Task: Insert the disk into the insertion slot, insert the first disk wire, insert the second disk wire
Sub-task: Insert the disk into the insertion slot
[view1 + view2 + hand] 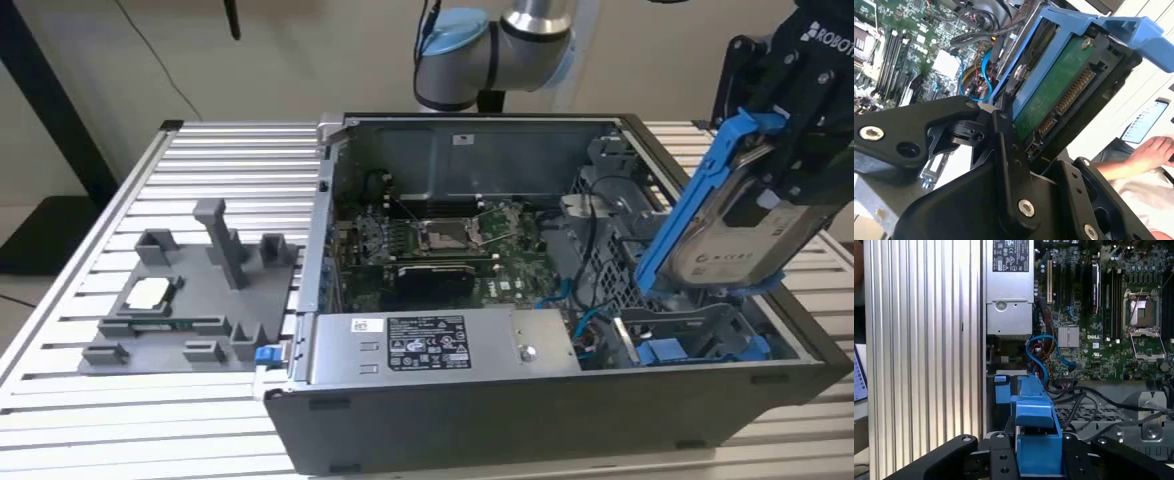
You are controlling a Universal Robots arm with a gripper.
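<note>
The gripper point(781, 165) is clamped on the disk point(727, 235). Its black fingers point(1001, 460) press the two sides of the blue carrier frame, as the first wrist view shows. The disk hangs below the gripper, directly above the insertion slot point(694, 335). One single arm works here, so no other is nearer. The disk's long axis stands steeply but not plumb. Its lower end points down at the insertion slot, and its upper end leans away from the slot toward the exterior view's right. That lower end sits just above the slot's open top; whether it touches the rim cannot be told. In the second wrist view the disk's point(1054, 95) green circuit-board face and its connector row are turned to the camera. In the first wrist view the carrier's end point(1034, 415) lines up over the blue plastic parts of the insertion slot point(1002, 387). By my judgement the disk is not yet seated, and the tilt of its axis against the slot's opening is what the fit depends on. A blue cable point(1041, 352) loops just beside the slot on the motherboard point(454, 250) side. The power-supply box point(441, 345) lies near the slot, toward the exterior view's left. The grey fixture tray point(187, 300) sits well apart from the slot.
</note>
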